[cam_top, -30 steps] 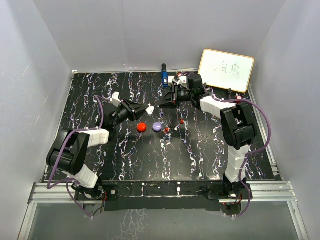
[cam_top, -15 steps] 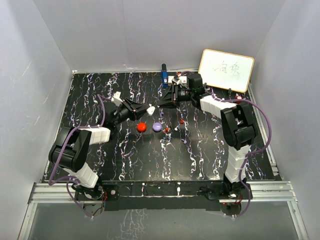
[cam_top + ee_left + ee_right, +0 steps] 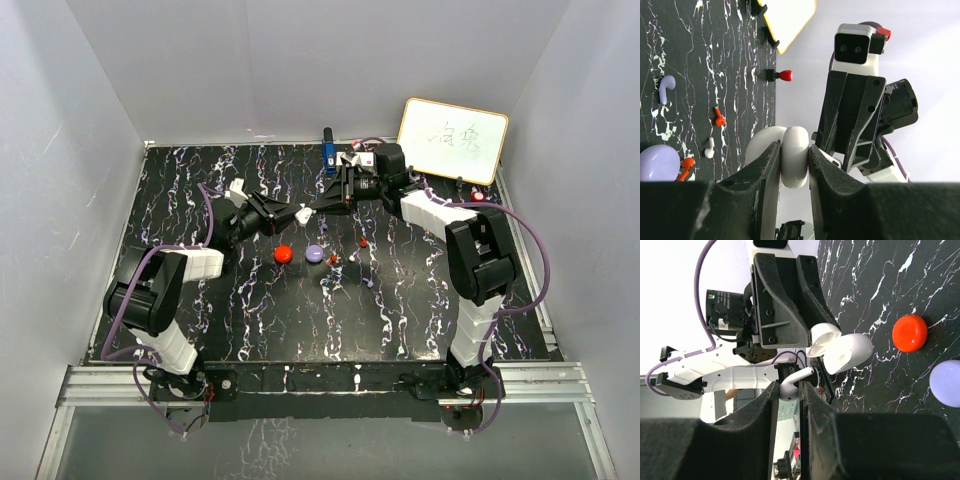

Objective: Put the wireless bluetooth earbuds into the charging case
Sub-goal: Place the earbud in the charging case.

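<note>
Top external view: both arms are stretched out to the far middle of the black counter (image 3: 200,300), and their tips nearly meet there. A white charging case (image 3: 845,350) is squeezed between the left fingers (image 3: 769,167). It is held up off the counter with its lid open. A white earbud (image 3: 791,382) is pinched tight by the right fingers (image 3: 767,407). It is held just beside the open case, but it cannot be told if the two are touching.

Five more earbuds are seen lying on the counter, nearer than the case and a bit to the right. A red earbud (image 3: 719,117) and a loose white earbud (image 3: 709,146) are close together. A second red earbud (image 3: 686,165) is just beside a purple disc (image 3: 946,382). A purple earbud (image 3: 666,89) is lying apart from the others, nearer again, and a second purple one is beyond the purple disc. A red disc (image 3: 910,333) is set on the counter to the left of the purple disc. A whiteboard (image 3: 452,140) is propped up at the far right corner.
</note>
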You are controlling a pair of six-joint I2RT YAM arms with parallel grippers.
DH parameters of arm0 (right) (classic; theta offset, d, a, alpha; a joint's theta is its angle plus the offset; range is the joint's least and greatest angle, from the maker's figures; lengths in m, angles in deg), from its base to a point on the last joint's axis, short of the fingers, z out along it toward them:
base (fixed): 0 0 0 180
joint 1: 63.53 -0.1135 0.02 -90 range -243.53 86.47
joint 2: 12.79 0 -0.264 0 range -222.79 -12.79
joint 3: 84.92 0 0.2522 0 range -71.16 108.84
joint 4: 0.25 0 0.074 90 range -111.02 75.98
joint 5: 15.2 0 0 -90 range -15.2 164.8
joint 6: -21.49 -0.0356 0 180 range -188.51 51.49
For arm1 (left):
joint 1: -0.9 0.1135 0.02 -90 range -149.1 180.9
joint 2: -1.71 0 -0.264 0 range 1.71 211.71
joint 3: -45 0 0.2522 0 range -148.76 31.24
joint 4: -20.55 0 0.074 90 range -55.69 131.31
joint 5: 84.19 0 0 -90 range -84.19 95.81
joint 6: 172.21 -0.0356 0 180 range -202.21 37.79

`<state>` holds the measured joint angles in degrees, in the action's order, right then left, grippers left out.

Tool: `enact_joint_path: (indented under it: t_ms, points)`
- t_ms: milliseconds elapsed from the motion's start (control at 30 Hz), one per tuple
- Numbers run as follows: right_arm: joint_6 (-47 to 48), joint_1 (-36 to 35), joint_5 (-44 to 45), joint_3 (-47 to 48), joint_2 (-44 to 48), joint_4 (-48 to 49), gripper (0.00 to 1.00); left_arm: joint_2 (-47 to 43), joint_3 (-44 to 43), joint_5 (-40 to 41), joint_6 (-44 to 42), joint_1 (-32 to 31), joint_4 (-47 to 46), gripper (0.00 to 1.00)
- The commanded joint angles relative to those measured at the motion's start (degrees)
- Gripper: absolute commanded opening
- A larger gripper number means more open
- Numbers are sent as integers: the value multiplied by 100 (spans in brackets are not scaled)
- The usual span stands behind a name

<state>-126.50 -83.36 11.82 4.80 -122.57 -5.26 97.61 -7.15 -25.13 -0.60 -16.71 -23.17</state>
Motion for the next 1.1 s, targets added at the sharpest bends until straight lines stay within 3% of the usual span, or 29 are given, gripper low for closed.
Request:
enact_joint_path:
  t_ms: [0, 1067]
  points:
    - [-39, -54, -100, 67, 267, 229, 0, 24, -285, -144, -19, -20, -179, 0]
    - [-149, -115, -42, 76, 107, 390, 0, -37, -184, -237, 177, -29, -618, 0]
